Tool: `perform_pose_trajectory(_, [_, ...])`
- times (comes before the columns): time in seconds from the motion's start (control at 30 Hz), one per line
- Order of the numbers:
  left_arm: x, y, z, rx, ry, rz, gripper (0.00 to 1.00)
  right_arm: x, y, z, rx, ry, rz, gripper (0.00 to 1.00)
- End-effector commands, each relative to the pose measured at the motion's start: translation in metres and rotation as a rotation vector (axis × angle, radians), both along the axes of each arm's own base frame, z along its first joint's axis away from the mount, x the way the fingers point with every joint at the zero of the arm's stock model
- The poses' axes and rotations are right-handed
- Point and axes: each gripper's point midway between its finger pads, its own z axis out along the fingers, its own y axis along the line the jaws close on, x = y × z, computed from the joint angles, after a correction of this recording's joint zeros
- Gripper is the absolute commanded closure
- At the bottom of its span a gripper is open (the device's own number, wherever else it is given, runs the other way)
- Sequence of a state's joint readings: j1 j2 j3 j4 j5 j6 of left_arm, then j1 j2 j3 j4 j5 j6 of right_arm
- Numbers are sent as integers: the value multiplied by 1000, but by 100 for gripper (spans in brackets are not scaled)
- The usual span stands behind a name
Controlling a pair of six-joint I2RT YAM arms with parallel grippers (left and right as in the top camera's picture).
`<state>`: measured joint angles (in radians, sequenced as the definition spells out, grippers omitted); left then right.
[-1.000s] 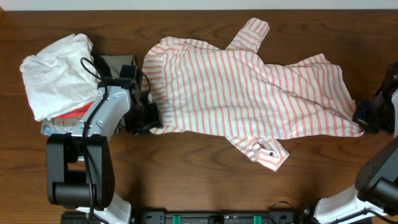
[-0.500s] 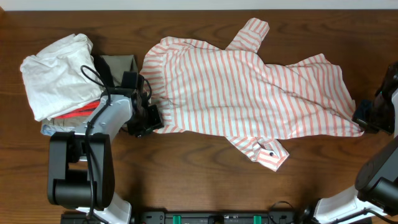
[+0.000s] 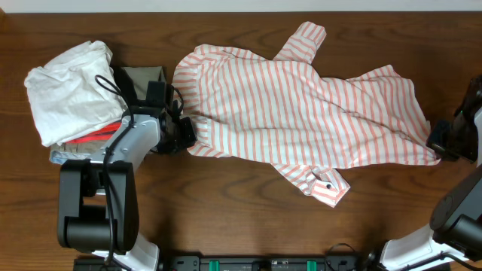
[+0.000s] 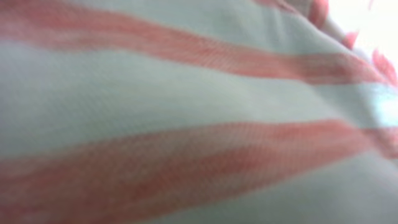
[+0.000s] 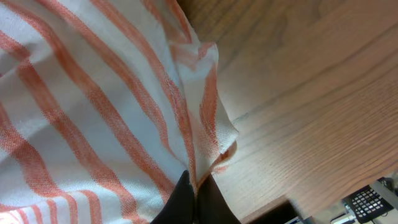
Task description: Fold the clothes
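A white shirt with orange-red stripes [image 3: 301, 113] lies spread across the wooden table, one sleeve up at the back and a cuff at the front. My left gripper [image 3: 183, 134] is at the shirt's left hem. The left wrist view shows only striped cloth [image 4: 199, 112] pressed close, and its jaws are hidden. My right gripper [image 3: 439, 143] is at the shirt's right end. In the right wrist view its black fingers [image 5: 198, 193] are shut on a folded edge of the shirt [image 5: 93, 93].
A pile of clothes stands at the left: a crumpled white garment [image 3: 71, 90] on top, something red [image 3: 94, 135] under it, and an olive cloth [image 3: 143, 77] beside it. Bare wood [image 3: 226, 211] runs along the front of the table.
My left gripper has moved a little toward the back along the shirt's left hem, and the hem's lower left corner has shifted with it. The right arm has not moved.
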<state>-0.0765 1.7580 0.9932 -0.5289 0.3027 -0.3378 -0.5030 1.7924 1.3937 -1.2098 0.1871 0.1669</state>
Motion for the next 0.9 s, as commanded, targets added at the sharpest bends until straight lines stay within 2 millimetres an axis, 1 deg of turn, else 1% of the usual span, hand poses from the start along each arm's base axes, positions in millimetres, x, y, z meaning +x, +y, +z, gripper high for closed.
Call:
perform_pose_trajectory(0.0, [1,3,0,16,-6,1,94,-2,-2,1,-5,-4,-4,99])
perform_pose_trajectory(0.13, [0,3,2,16,-8,-2,94,-2,-2,1,-5,-3,-4,99])
perform_pose_trajectory(0.23, [-3,3,14,18,-26,-24,94,0,0,1,9,-12,-4,99])
perform_pose_trajectory(0.3, [-8,4,32,18,-44,-25,94,3,5,0,41,-28,4,99])
perform_pose_trajectory(0.43, [-22,5,79,19,-135,-47,94,8,16,1,103,-62,40,99])
perform_pose_trajectory(0.57, [-29,7,132,19,-298,-42,94,9,15,7,89,-83,38,99])
perform_pose_trajectory(0.67, [-30,7,158,16,-399,-39,94,15,14,13,91,-132,34,99])
perform_pose_trajectory(0.73, [-27,11,171,34,-460,-29,94,22,16,18,102,-180,34,99])
perform_pose_trajectory(0.87, [-14,30,178,136,-521,22,94,36,15,25,99,-257,42,99])
